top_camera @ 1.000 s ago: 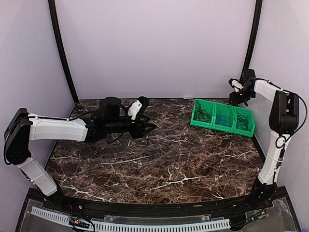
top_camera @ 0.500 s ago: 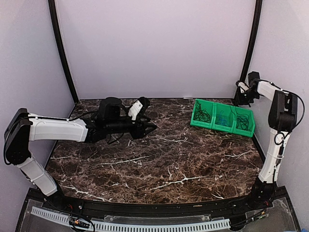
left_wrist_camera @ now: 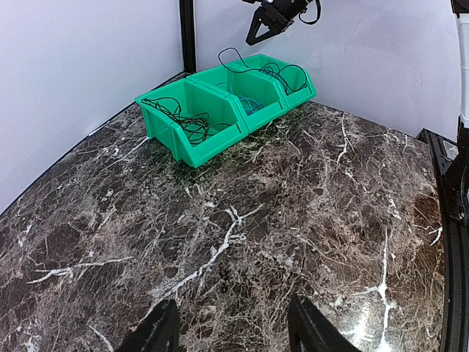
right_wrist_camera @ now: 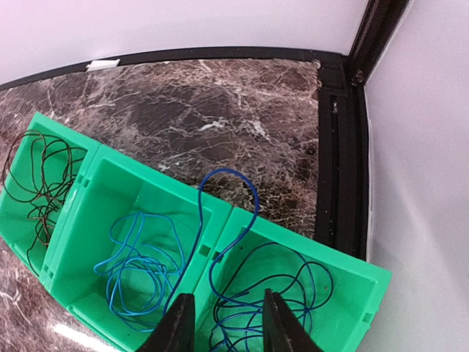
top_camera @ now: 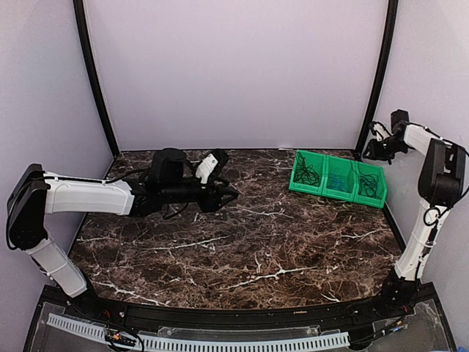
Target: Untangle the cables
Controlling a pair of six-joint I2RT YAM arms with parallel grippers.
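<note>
The cables lie in a green three-part bin [top_camera: 335,195] at the back right. In the right wrist view, thin black wires [right_wrist_camera: 35,176] fill the left part, bright blue wires [right_wrist_camera: 135,268] the middle, and dark blue and black wires [right_wrist_camera: 282,297] the right. One blue loop [right_wrist_camera: 236,182] arches over the divider between the middle and right parts. My right gripper [right_wrist_camera: 227,326] hovers above the bin, open and empty; it also shows in the top view [top_camera: 372,152]. My left gripper [top_camera: 233,193] is open and empty high over the marble, well left of the bin [left_wrist_camera: 198,147].
Black frame posts stand at the back corners, one [top_camera: 374,81] close beside my right gripper. A black rail [right_wrist_camera: 341,147] runs along the table's right edge next to the purple wall. The dark marble tabletop [top_camera: 242,249] spreads between the arms.
My right gripper has moved slightly right, towards the right wall. My left arm has barely moved.
</note>
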